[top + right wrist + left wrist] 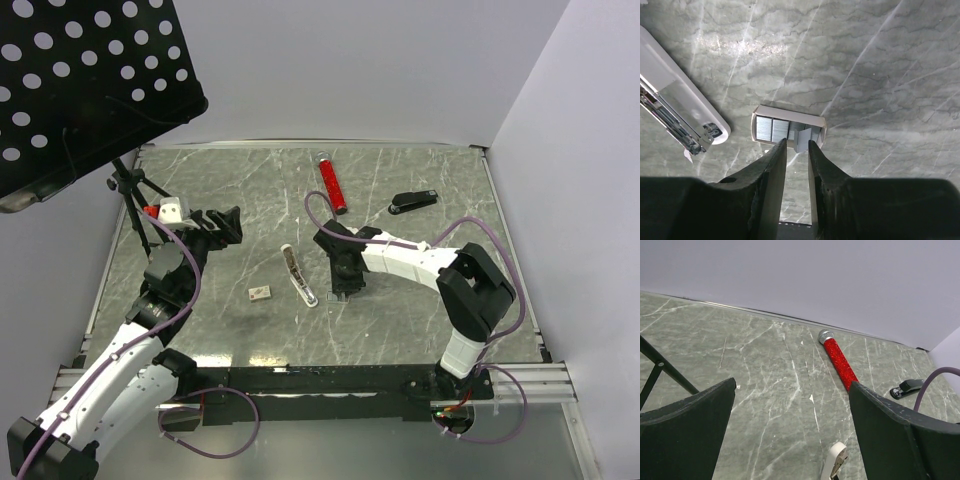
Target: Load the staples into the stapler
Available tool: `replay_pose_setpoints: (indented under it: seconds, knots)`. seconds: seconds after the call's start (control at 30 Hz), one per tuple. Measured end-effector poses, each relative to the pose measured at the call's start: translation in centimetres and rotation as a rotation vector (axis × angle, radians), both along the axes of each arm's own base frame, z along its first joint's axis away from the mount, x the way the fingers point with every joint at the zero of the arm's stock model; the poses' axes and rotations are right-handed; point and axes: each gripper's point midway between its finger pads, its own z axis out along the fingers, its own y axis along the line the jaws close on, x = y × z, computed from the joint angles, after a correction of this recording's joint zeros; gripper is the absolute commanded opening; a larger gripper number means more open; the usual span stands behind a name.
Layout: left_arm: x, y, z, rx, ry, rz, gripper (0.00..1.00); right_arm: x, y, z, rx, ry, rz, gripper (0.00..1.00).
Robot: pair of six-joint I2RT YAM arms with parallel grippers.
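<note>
A small cardboard box lies on the table with silver staples in rows inside it. One short strip stands tilted up out of the box, right at the tips of my right gripper. The jaws are narrow and straddle it; I cannot tell if they pinch it. A slim black stapler lies closed at the back right, apart from both arms. A white stapler lies opened just left of the box, its metal rail bare. My left gripper hangs wide open and empty above the left part of the table.
A red glittery tube lies at the back middle. A small beige box piece sits left of the white stapler. A black perforated stand overhangs the back left corner, its tripod leg beside my left arm.
</note>
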Motion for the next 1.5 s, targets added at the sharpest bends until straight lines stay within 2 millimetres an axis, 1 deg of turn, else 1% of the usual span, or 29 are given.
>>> replay_pose_setpoints:
  seconds: [0.73,0.97,1.1,1.33,1.5]
  knots:
    - [0.0,-0.2,0.3,-0.006,-0.012,-0.006,0.99,0.1,0.0,-0.1,0.001,-0.001,-0.005,0.24]
    - [0.0,-0.3,0.2,-0.005,-0.010,-0.008,0.99,-0.3,-0.5,-1.1,-0.027,0.022,-0.007,0.24]
    - [0.0,-0.3,0.2,-0.004,-0.009,-0.008,1.00,-0.2,-0.5,-1.2,-0.028,0.023,-0.007,0.25]
    - [0.0,-0.3,0.2,-0.004,-0.010,-0.013,0.99,-0.3,-0.6,-1.5,-0.035,0.030,-0.008,0.29]
    - [0.0,-0.4,0.2,-0.004,-0.010,-0.015,0.99,-0.3,-0.7,-1.7,-0.039,0.034,-0.008,0.28]
